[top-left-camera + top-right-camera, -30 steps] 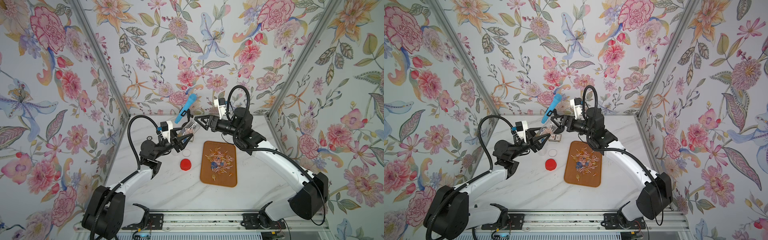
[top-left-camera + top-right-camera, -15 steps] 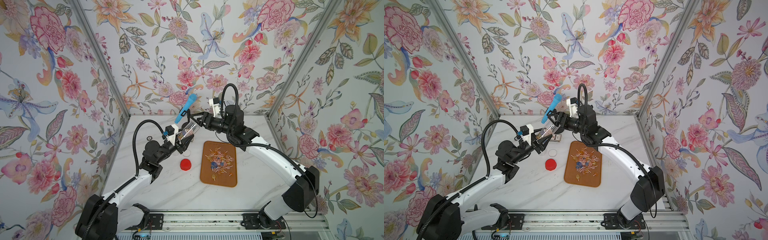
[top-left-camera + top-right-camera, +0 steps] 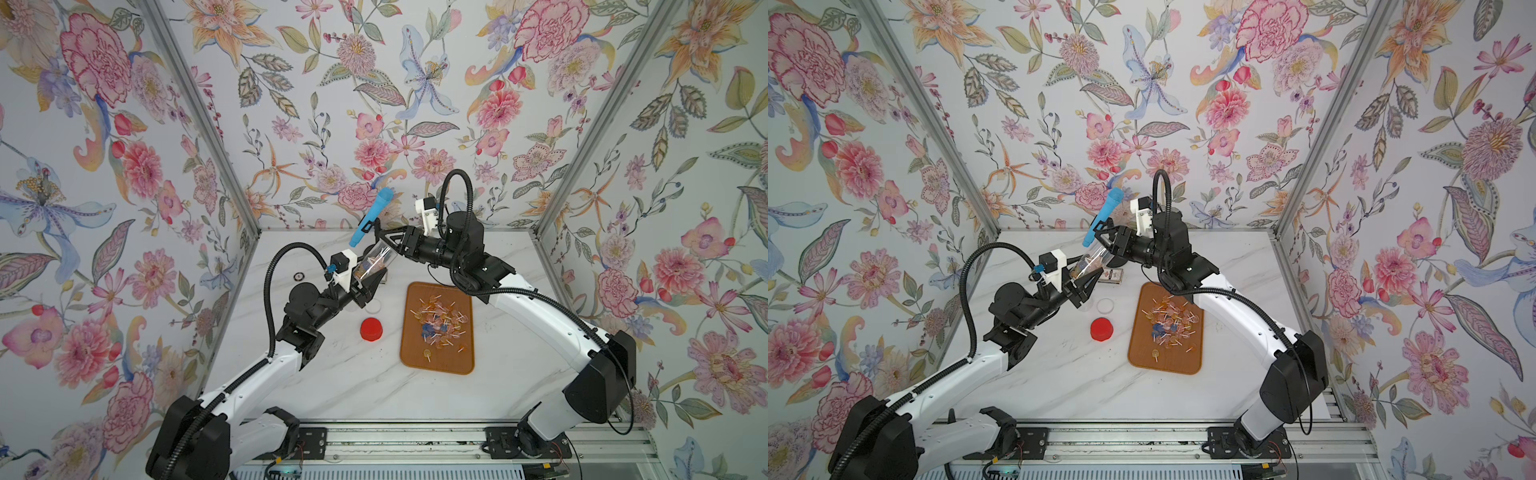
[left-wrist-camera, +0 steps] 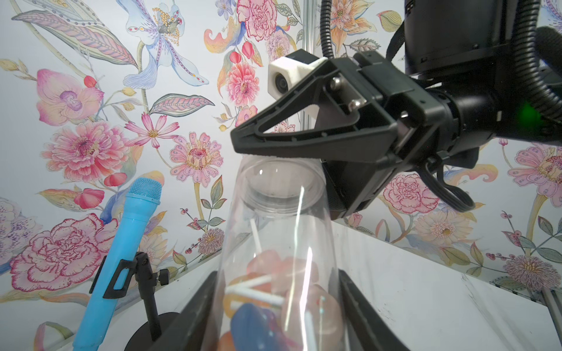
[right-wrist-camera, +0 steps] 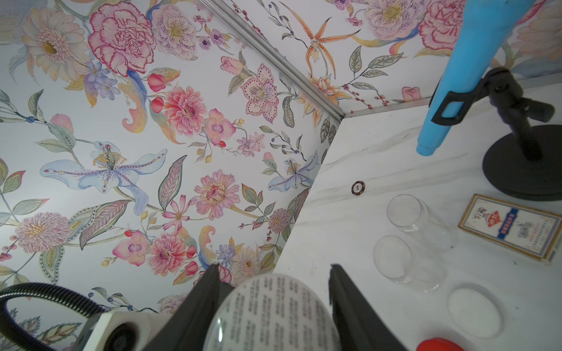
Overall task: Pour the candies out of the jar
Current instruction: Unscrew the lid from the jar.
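Left gripper [image 3: 368, 279] is clamping the jar [image 3: 376, 262], which is slanting up far-right into the part-open jaws of the right gripper [image 5: 272, 273]; contact unclear.

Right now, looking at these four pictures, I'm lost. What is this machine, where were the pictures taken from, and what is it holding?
It is a robot: a left arm and a right arm at a marble table, each ending in a two-fingered gripper. Two pictures look down from overhead; two come from cameras on the wrists. The left gripper holds a tilted clear jar with candies inside. The right gripper straddles the jar's far end; whether it grips, I cannot tell. More candies lie on a wooden tray, near a red lid. A blue toy microphone stands at the back.
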